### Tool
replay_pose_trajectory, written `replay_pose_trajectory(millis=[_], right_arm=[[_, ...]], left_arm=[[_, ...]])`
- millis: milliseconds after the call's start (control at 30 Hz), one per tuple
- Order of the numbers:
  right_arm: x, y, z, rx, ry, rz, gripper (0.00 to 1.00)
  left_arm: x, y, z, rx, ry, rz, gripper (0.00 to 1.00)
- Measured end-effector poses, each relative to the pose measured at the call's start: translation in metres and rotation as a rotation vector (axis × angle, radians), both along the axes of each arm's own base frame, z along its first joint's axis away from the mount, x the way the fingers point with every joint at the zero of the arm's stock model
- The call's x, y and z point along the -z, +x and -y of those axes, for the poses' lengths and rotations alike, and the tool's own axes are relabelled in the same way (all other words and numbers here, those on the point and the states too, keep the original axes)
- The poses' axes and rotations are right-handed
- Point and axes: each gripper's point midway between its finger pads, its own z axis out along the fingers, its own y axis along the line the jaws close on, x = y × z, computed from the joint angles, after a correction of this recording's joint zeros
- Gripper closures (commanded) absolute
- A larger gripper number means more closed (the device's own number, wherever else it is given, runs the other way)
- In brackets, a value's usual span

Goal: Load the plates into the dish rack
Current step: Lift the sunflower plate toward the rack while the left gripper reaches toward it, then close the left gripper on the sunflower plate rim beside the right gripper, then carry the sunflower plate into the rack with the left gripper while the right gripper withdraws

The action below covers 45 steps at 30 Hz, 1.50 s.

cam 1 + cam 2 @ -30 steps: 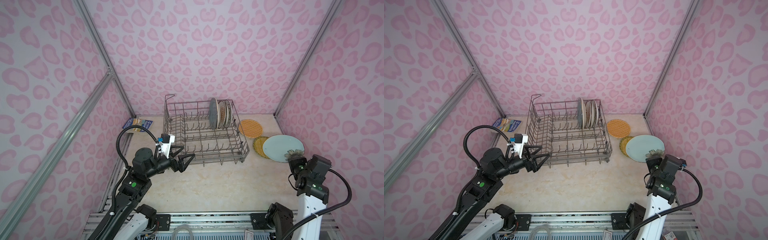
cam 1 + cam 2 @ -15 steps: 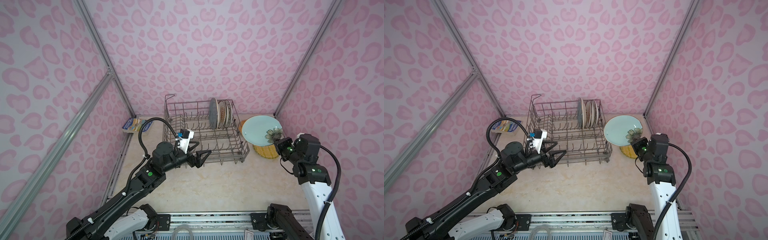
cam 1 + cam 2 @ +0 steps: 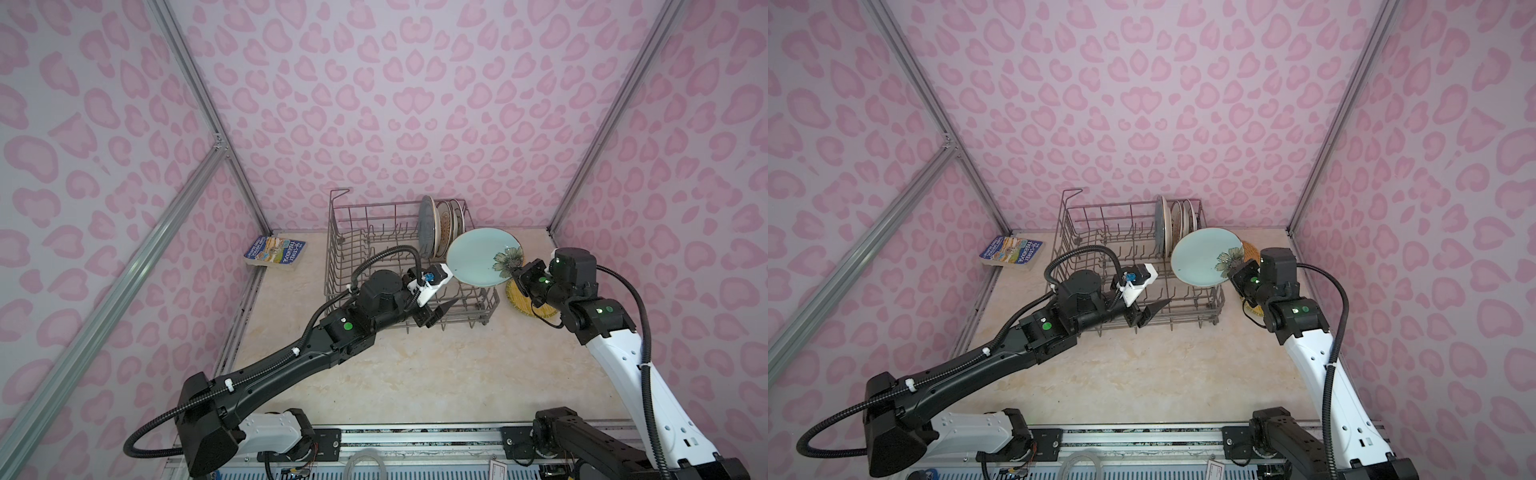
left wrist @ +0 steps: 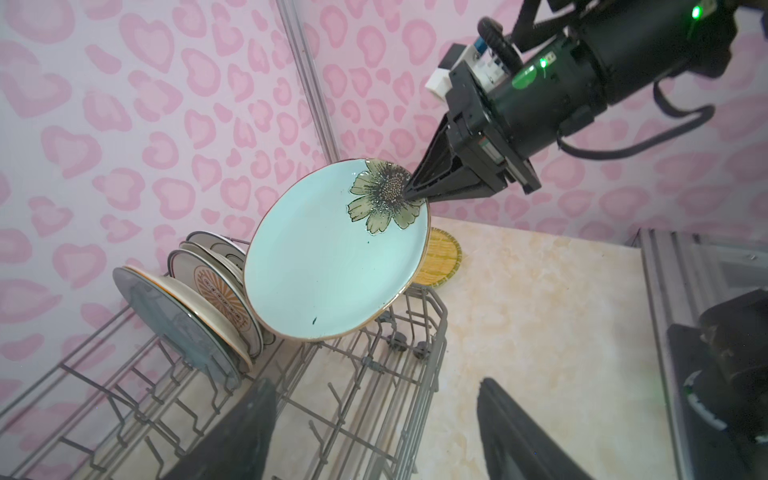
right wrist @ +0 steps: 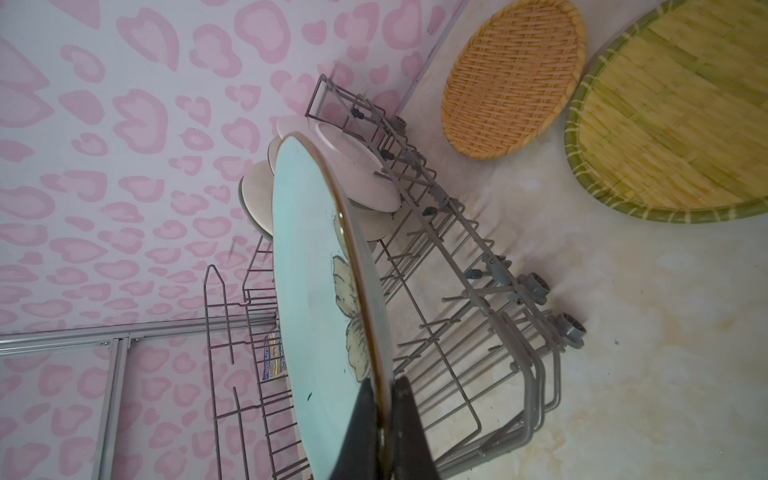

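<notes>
Marble tabletop [image 5: 623,374], orange plate [image 5: 513,79] unhidden in right wrist view

Tabletop [image 3: 415,374], dish rack [image 3: 337,249], book [image 3: 275,254], orange plate [image 5: 513,79], yellow plate [image 5: 673,124]

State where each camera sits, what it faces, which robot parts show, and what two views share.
Top views: high above the base rail, looking down on the dish rack; both arms.
Left wrist: on the left arm, facing the pale blue-green plate; left gripper and right gripper show.
Right wrist: on the right arm, along that plate's edge; right gripper only.
Shared: both wrists see the plate.
</notes>
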Motion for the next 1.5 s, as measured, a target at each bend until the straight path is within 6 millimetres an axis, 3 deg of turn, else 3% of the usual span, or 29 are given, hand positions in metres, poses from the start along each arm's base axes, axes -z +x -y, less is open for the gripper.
replay_pose_trajectory(millis=[400,1067,1333,1433,1467,1500], right_arm=[[-0.001,-0.004,-0.012,-0.002,0.022,-0.004,1.00],[-0.006,-0.008,-0.027,-0.027,0.042,-0.002,1.00],[-0.006,-0.008,-0.024,0.005,0.042,-0.004,1.00],[-0.006,-0.008,-0.024,0.003,0.031,0.002,1.00],[-0.006,-0.008,-0.024,0.003,0.031,0.002,0.96],[-0.007,-0.008,-0.024,0.002,0.032,0.006,0.83]], left_arm=[[0.035,0.020,0.046,0.045,0.242,0.232,0.40],[0.063,0.058,0.079,-0.056,0.447,0.408,0.63],[0.067,0.067,0.088,-0.114,0.517,0.472,0.96],[0.069,0.063,0.088,-0.120,0.536,0.479,0.96],[0.068,0.062,0.088,-0.127,0.538,0.481,0.96],[0.065,0.060,0.088,-0.133,0.537,0.485,0.96]])
